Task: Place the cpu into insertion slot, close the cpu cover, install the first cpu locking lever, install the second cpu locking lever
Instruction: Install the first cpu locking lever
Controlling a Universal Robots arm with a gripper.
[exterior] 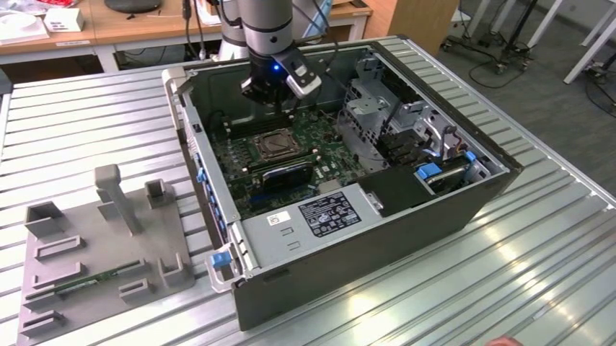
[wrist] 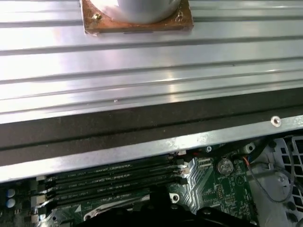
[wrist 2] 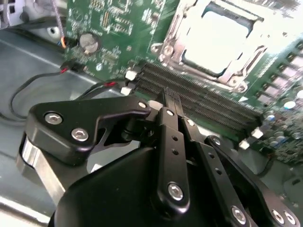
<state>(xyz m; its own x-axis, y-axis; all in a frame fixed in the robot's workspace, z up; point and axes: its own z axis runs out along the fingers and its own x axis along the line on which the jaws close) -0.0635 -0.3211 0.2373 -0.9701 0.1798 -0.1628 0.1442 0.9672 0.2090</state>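
Nearest in the exterior view, a grey fixture (exterior: 97,245) sits on the slatted desk (exterior: 539,238) at the left, and beside it is the open computer case (exterior: 385,238), with the power supply (exterior: 322,213) at its near end. Further in, on the green motherboard (wrist 2: 118,23), there's the cpu (wrist 2: 215,40), lying flat in the insertion slot (exterior: 257,142) with the cpu cover (wrist 2: 176,29) looking folded down around it. Whether the levers are latched, I can't tell. I'd judge that chip light, stiff and fragile, slick on its metal top, so take it by opposite edges. The cover is thin springy plate, best pushed at its free edge. Beyond the slot run the memory slots (wrist 2: 199,101), and above them hangs the end effector (exterior: 274,97), closed up tight and carrying nothing. The second wrist view gives the close look at socket and fingertips. The first wrist view looks over the case's far wall to a brown mounting plate (wrist: 137,21). The exterior view lays out the whole case.
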